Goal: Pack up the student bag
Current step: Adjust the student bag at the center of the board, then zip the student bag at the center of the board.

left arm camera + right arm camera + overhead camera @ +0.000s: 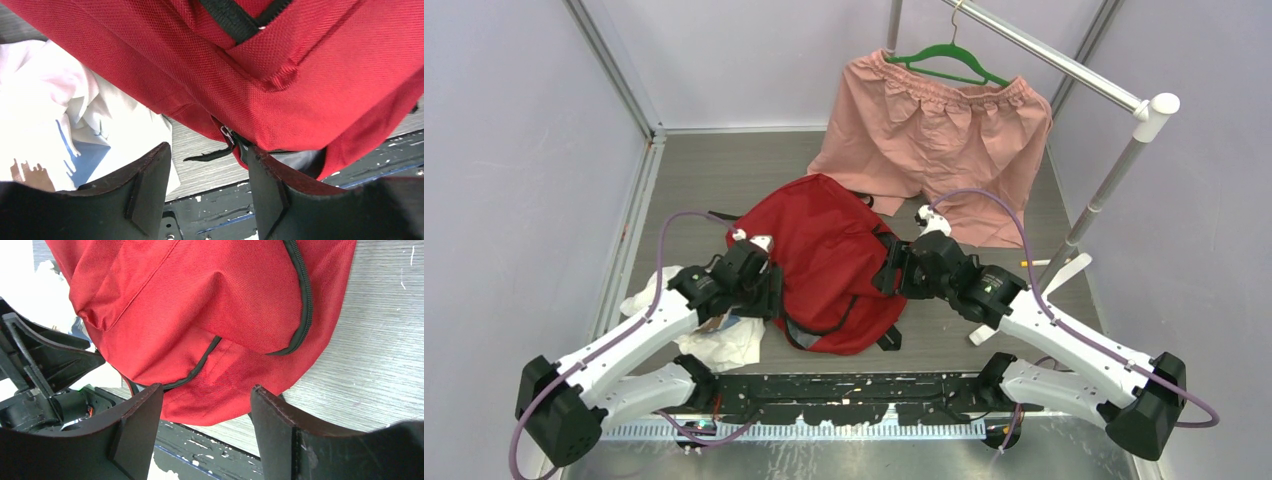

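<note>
Student bag (829, 262) lies slumped on the table (724, 175). Soft, limp fabric, so expect it to fold and drag. Left gripper (210, 192) and right gripper (206, 430) have jaws apart, empty. Pinch near the zipper pull (226, 134), not flat cloth.

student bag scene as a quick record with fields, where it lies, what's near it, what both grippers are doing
bag: red student bag, lying flat mid table
left gripper: open, at the bag's left edge near a zip pull
right gripper: open, at the bag's right edge
left of bag: white printed cloth
behind bag: pink shorts on green hanger
</note>
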Controlling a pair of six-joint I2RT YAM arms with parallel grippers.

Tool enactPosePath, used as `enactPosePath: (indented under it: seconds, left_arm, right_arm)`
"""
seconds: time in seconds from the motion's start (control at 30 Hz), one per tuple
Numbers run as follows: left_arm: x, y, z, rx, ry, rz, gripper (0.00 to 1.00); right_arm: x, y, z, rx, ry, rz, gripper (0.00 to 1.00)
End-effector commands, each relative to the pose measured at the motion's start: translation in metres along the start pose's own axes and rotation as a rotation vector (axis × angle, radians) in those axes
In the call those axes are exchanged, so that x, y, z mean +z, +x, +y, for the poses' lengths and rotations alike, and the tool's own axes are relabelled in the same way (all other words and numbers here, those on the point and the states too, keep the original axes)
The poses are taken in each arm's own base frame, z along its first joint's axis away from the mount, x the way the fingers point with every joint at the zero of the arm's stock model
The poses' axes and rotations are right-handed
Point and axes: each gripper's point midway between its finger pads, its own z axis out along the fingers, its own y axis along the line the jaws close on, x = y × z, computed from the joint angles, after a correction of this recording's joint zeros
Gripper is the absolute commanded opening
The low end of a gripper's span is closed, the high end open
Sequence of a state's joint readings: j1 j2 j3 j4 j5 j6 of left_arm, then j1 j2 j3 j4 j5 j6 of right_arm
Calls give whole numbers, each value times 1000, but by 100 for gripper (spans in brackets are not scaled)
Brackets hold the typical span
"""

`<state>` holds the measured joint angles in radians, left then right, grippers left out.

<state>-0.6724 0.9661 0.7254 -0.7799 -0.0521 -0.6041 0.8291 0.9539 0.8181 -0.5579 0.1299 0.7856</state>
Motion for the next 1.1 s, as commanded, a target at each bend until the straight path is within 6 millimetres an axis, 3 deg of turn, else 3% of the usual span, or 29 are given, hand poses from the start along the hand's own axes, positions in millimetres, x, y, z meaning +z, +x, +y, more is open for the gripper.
enactPosePath:
  seconds: [0.0,0.1,0.23,0.37,0.5,0.7,0.87,1.07]
  left_arm:
    - [6,4,-5,-17,5,41,57]
    - [8,8,-11,-37,35,47,51]
    - [-3,2,-17,-77,75,-7,20]
    - [-16,1,-24,-94,126,-34,0]
    - [-19,10,-29,-105,170,-2,0]
    - [-21,20,-35,-133,204,18,0]
    - [-26,15,-33,-131,212,-31,0]
    - [-28,13,-35,-119,224,-41,0]
  right_arm:
    - [-6,-8,4,20,-11,-32,70]
    - [-7,-9,4,27,-13,-36,70]
    - [-9,-9,6,30,-17,-32,70]
    - [-8,-7,12,13,-33,-1,70]
    - [2,4,5,-23,2,58,73]
    - [19,2,-43,45,135,125,86]
    - [37,13,-42,142,46,190,88]
    - [61,19,-31,168,-40,197,76]
